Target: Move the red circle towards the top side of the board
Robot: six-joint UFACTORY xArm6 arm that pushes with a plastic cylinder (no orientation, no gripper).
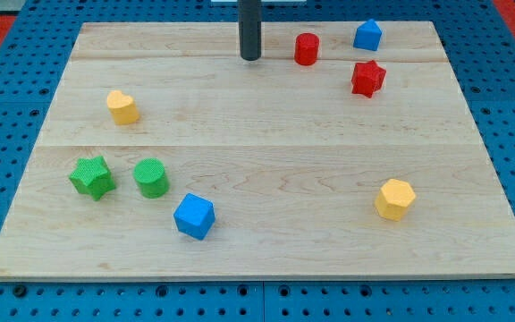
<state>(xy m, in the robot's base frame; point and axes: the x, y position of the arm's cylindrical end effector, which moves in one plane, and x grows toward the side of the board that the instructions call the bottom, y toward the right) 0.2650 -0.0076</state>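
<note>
The red circle (307,48) is a short red cylinder standing near the view's top, right of centre. My tip (250,58) rests on the board to the left of the red circle, a clear gap between them. A red star (367,78) lies to the lower right of the red circle. A blue pentagon-like block (367,35) sits above the star, close to the board's top edge.
A yellow block (122,106) lies at the left. A green star (92,176), a green circle (151,177) and a blue cube (194,216) cluster at the lower left. A yellow hexagon (394,199) sits at the lower right. The wooden board (257,134) lies on a blue perforated table.
</note>
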